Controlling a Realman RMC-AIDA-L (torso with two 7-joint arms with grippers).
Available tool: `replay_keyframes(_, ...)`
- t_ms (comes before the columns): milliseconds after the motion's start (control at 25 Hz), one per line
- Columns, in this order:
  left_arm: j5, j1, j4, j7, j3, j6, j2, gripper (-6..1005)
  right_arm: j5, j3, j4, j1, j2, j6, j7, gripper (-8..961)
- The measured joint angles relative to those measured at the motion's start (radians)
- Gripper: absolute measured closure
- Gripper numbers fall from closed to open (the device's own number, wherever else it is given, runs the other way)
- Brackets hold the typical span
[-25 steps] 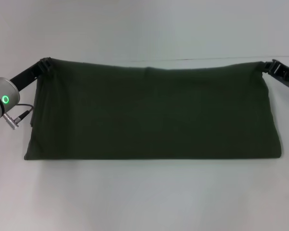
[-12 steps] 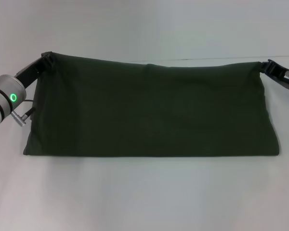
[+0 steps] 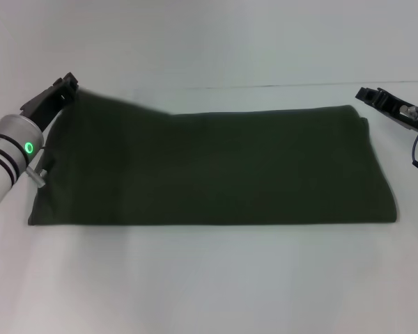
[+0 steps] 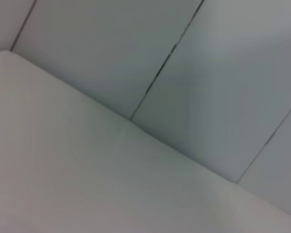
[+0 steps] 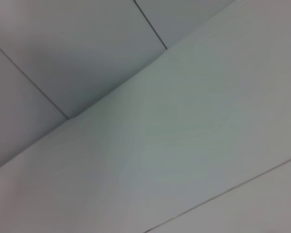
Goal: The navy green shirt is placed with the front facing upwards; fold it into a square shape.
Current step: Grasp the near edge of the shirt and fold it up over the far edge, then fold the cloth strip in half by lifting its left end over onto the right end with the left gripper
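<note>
The navy green shirt (image 3: 216, 167) lies on the white table (image 3: 209, 285) as a wide, plain dark green rectangle, folded once. Its far right corner rests flat on the table. Its far left corner still rises toward my left gripper (image 3: 64, 85), which is right at that corner. My right gripper (image 3: 368, 94) hangs almost shut just beyond the far right corner, a small gap away from the cloth and holding nothing. Neither wrist view shows the shirt or any fingers.
The table's far edge meets a pale panelled wall (image 3: 209, 42). Both wrist views show only table surface and wall panels (image 4: 184, 73). My left arm (image 3: 7, 156) comes in along the shirt's left side.
The shirt's far edge has dropped from stretched and raised to lying on the table. My right gripper has let go of its corner and drawn away. The left corner has sagged but stays up by my left gripper.
</note>
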Motion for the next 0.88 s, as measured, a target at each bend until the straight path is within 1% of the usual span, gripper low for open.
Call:
replay_keyframes(40,-0.029,-0.003,-0.013,0.038,0.0,0.0,0.0,858,0.01,0.0,0.003,-0.002,0.0,-0.001,-0.006,887)
replay_keyframes(160,-0.089,-0.009,-0.037,0.109,0.0,0.004,0.0,771,0.021,0.0,0.007,-0.003,0.0,-0.001,-0.012,670)
replay_keyframes(200,-0.1,-0.01,-0.04,0.116,0.0,0.004,0.0,750,0.021,0.0,0.007,-0.004,0.0,-0.002,-0.012,629)
replay_keyframes(320,-0.12,-0.008,-0.043,0.115,-0.001,0.005,0.0,687,0.022,0.001,0.006,-0.012,-0.001,-0.005,-0.01,505)
replay_keyframes(480,-0.124,0.013,-0.036,0.07,-0.001,0.005,0.003,603,0.024,0.008,-0.007,-0.052,-0.015,-0.063,0.028,339)
replay_keyframes(600,-0.107,0.057,-0.008,-0.084,0.018,0.008,0.005,540,0.026,0.008,-0.019,-0.1,-0.04,-0.171,0.067,212)
replay_keyframes(640,-0.088,0.072,0.006,-0.154,0.043,0.015,0.007,500,0.026,0.007,-0.022,-0.118,-0.052,-0.208,0.084,207)
replay_keyframes(720,-0.026,0.114,0.048,-0.311,0.128,0.056,0.013,419,0.021,0.001,-0.032,-0.151,-0.077,-0.285,0.122,198)
replay_keyframes(800,0.07,0.167,0.109,-0.484,0.228,0.156,0.027,412,0.01,-0.012,-0.044,-0.185,-0.107,-0.373,0.164,188)
replay_keyframes(880,0.179,0.208,0.166,-0.625,0.274,0.268,0.047,406,0.004,-0.041,-0.046,-0.21,-0.138,-0.446,0.2,178)
